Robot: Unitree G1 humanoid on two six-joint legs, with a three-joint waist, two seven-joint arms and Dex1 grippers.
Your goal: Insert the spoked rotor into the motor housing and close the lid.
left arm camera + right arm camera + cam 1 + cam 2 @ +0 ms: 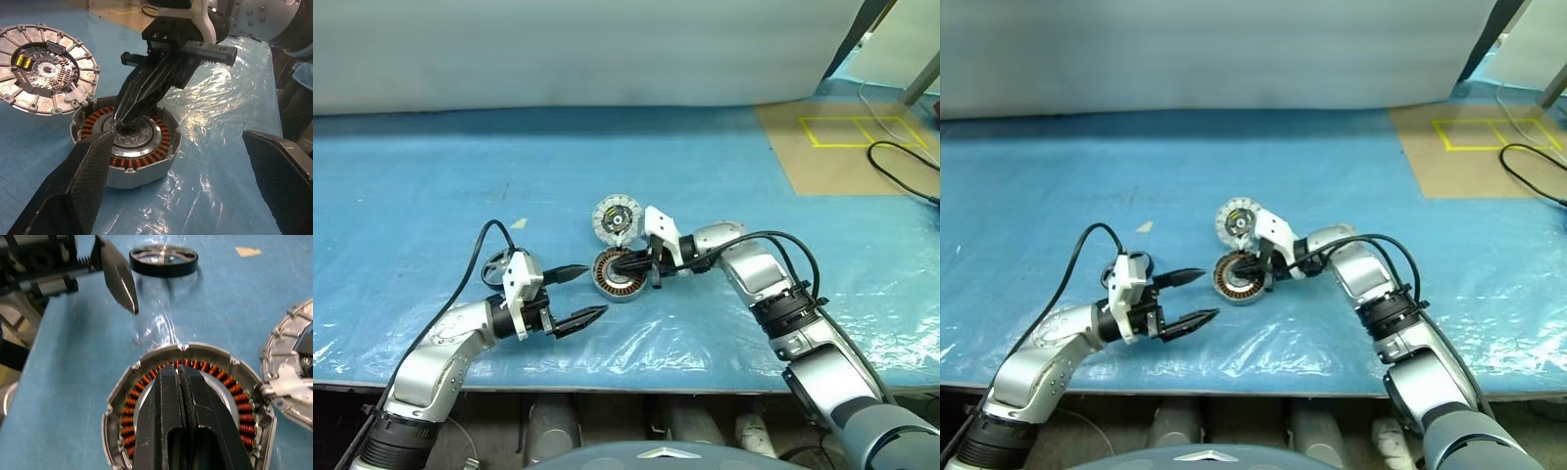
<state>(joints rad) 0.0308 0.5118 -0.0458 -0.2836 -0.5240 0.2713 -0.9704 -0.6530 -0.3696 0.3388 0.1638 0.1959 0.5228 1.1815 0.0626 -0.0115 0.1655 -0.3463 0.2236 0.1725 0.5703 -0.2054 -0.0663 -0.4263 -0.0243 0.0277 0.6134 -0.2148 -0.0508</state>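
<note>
- Your right gripper (615, 261) has its jaws pressed together with nothing between them, and the tips sit over the silver hub of the motor housing (128, 147), touching it or nearly so.
- Your left gripper (586, 293) has its jaws spread wide and empty, near the housing on the blue-covered table (724, 176), pointing toward it.
- The spoked rotor (164, 260) lies flat on the table, apart from the housing and beside your left wrist; it is not yet picked up.
- The lid (44, 68) lies face up just beside the housing, its rim meeting the housing wall at a pale tab.
- Treat the rotor as rigid metal, probably fairly heavy for its size, with a smooth dark rim that may slip on the plastic sheet. It lies low, so a pinch across the rim or onto a spoke beside the hub looks best.
- Expect the housing to slide if pushed sideways; the copper windings look delicate, so keep the tips on the hub or outer wall.
- The lid carries exposed small parts in its centre; take it by the segmented rim.
</note>
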